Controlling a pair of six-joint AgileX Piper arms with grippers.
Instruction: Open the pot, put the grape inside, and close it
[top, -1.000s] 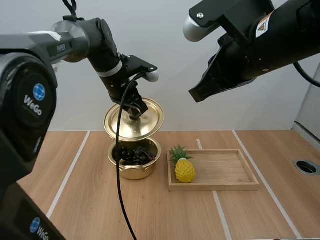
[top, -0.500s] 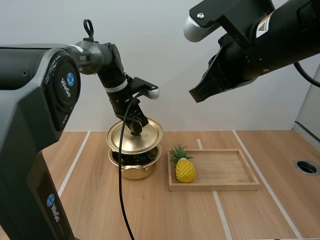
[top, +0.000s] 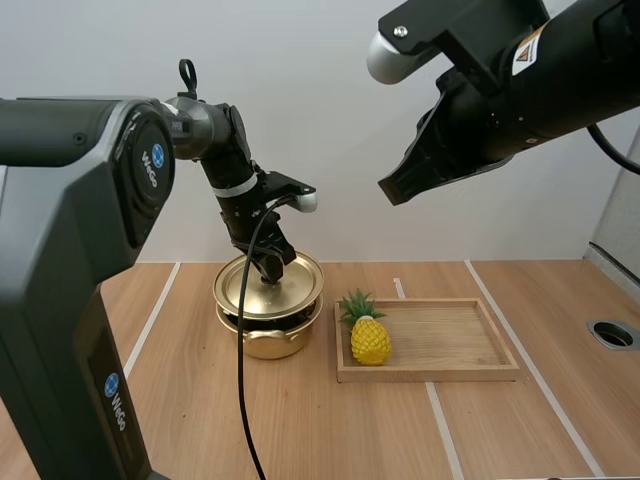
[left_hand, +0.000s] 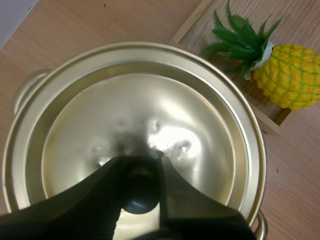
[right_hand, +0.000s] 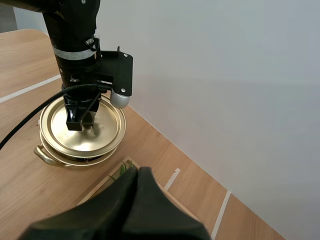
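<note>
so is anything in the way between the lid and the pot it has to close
Nothing visible does. The left gripper, jaws shut on the lid, holds it right over the pot, with no object seen between them. The pineapple stands in the wooden tray beside the pot, clear of the lid's edge.

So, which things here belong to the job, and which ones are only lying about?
For the job:
pot
lid, over the pot

Just lying about:
pineapple
tray, holding the pineapple at the end nearest the pot
</note>
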